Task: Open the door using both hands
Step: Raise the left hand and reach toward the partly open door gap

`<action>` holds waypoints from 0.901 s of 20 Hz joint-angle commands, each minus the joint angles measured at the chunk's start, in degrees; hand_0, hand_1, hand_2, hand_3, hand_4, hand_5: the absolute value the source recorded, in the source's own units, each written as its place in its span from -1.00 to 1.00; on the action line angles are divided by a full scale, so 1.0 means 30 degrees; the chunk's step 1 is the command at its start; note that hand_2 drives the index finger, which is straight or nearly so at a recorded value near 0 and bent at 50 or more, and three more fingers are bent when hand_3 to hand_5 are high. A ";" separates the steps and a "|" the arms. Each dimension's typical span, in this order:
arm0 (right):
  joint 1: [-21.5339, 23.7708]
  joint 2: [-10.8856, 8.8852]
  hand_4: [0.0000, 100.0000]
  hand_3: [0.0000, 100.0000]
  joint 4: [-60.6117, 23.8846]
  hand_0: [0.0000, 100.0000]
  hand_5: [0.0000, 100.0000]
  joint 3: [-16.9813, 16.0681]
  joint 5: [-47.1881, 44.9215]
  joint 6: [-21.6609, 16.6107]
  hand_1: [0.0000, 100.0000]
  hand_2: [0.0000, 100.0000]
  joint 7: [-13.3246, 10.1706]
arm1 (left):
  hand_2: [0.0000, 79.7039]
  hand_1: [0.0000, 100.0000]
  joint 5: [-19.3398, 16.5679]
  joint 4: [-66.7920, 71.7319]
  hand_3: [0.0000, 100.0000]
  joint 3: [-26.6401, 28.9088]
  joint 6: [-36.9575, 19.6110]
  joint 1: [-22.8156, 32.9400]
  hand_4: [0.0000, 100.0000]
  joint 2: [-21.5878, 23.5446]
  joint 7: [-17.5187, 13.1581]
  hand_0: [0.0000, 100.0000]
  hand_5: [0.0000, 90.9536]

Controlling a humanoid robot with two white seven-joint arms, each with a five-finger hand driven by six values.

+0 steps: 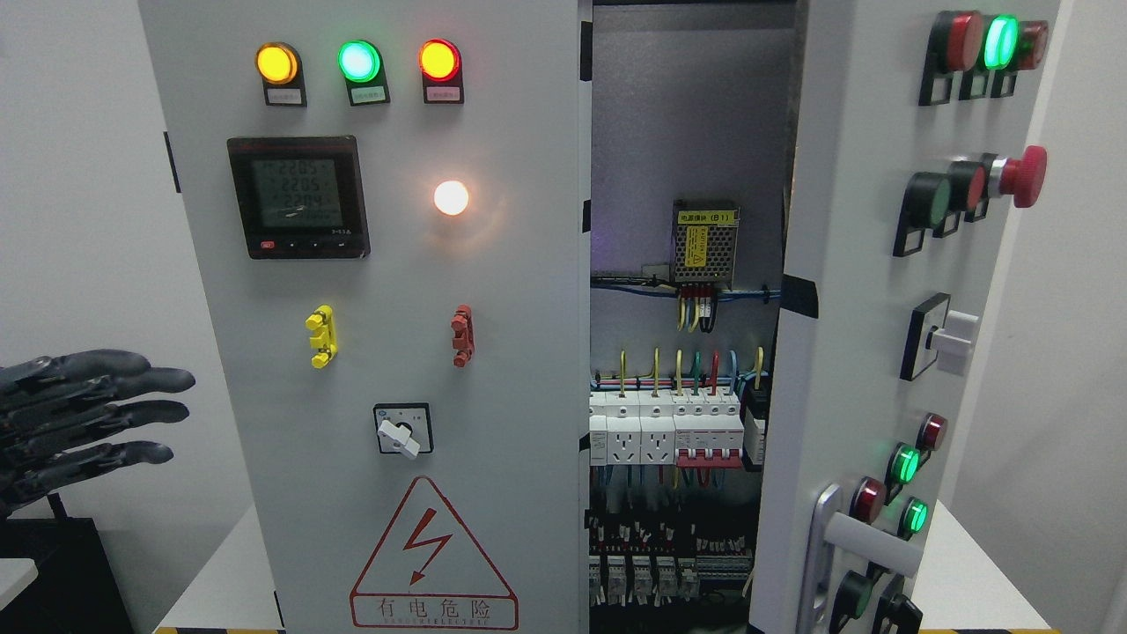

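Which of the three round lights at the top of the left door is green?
The middle light. The one on its left glows yellow, and the one on its right is red.

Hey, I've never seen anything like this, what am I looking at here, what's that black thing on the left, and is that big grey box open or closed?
This single picture comes from a camera on a humanoid robot's head, looking straight ahead. The black thing is the robot's left hand: its fingers are spread and hold nothing, and it sits apart from the box. The right hand is out of view.

The grey box is an electrical cabinet with two doors. The left door is shut and carries three lit lamps, a small meter screen, a rotary switch and a red warning triangle. The right door is swung open, so you see it at an angle with its buttons, a red mushroom button and a handle low down. Between the doors you can see wiring and breakers inside.
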 commanded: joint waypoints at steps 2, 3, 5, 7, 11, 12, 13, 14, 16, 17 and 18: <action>-0.0030 0.0000 -1.00 -1.00 0.0000 -1.00 -1.00 0.0000 -0.0498 0.0009 -1.00 -1.00 -0.0001 | -1.00 -1.00 0.0121 0.0542 -1.00 -1.6304 0.0113 -0.9373 -0.94 -0.0563 0.0006 -1.00 -1.00; -0.0001 0.0000 -1.00 -1.00 0.0000 -1.00 -1.00 0.0000 -0.0498 0.0009 -1.00 -1.00 -0.0001 | -1.00 -1.00 0.0151 0.0572 -1.00 -1.7680 0.0113 -1.0546 -0.94 -0.0709 0.0006 -1.00 -1.00; -0.0001 0.0000 -1.00 -1.00 0.0000 -1.00 -1.00 0.0000 -0.0498 0.0009 -1.00 -1.00 -0.0001 | -1.00 -1.00 0.0209 0.0805 -1.00 -1.9560 0.0113 -1.2103 -0.94 -0.1002 0.0006 -1.00 -1.00; -0.0001 0.0000 -1.00 -1.00 0.0000 -1.00 -1.00 0.0000 -0.0498 0.0009 -1.00 -1.00 -0.0001 | -1.00 -1.00 0.0530 0.1215 -1.00 -2.1202 0.0113 -1.3596 -0.94 -0.1499 0.0006 -1.00 -1.00; -0.0001 0.0000 -1.00 -1.00 0.0000 -1.00 -1.00 0.0000 -0.0498 0.0009 -1.00 -1.00 -0.0001 | -1.00 -1.00 0.0795 0.1595 -1.00 -2.2236 0.0083 -1.4249 -0.94 -0.2114 0.0006 -1.00 -1.00; -0.0030 0.0000 -1.00 -1.00 -0.0029 -1.00 -1.00 0.0000 -0.0469 0.0009 -1.00 -1.00 -0.0001 | -1.00 -1.00 0.0738 0.2207 -1.00 -2.2148 0.0084 -1.4191 -0.94 -0.2581 0.0006 -1.00 -1.00; -0.0030 0.0000 -1.00 -1.00 0.0000 -1.00 -1.00 0.0000 -0.0469 0.0009 -1.00 -1.00 -0.0001 | -1.00 -1.00 0.0737 0.3199 -1.00 -2.1945 0.0113 -1.4190 -0.94 -0.3485 0.0035 -1.00 -1.00; -0.0001 0.0000 -1.00 -1.00 -0.0029 -1.00 -1.00 0.0000 -0.0498 0.0009 -1.00 -1.00 -0.0001 | -1.00 -1.00 0.0679 0.4021 -1.00 -2.1623 0.0113 -1.4074 -0.94 -0.4248 0.0035 -1.00 -1.00; -0.0001 0.0000 -1.00 -1.00 -0.0029 -1.00 -1.00 0.0000 -0.0469 0.0009 -1.00 -1.00 -0.0001 | -1.00 -1.00 0.0620 0.4205 -1.00 -2.1240 0.0200 -1.3838 -0.94 -0.4344 0.0006 -1.00 -1.00; -0.0001 0.0000 -1.00 -1.00 -0.0029 -1.00 -1.00 0.0000 -0.0469 0.0009 -1.00 -1.00 -0.0001 | -1.00 -1.00 0.0620 0.4350 -1.00 -2.1268 0.0520 -1.4013 -0.94 -0.4517 0.0006 -1.00 -1.00; -0.0030 0.0000 -1.00 -1.00 -0.0029 -1.00 -1.00 0.0000 -0.0469 0.0009 -1.00 -1.00 -0.0001 | -1.00 -1.00 0.0707 0.4294 -1.00 -2.1269 0.0988 -1.4420 -0.94 -0.4490 0.0006 -1.00 -1.00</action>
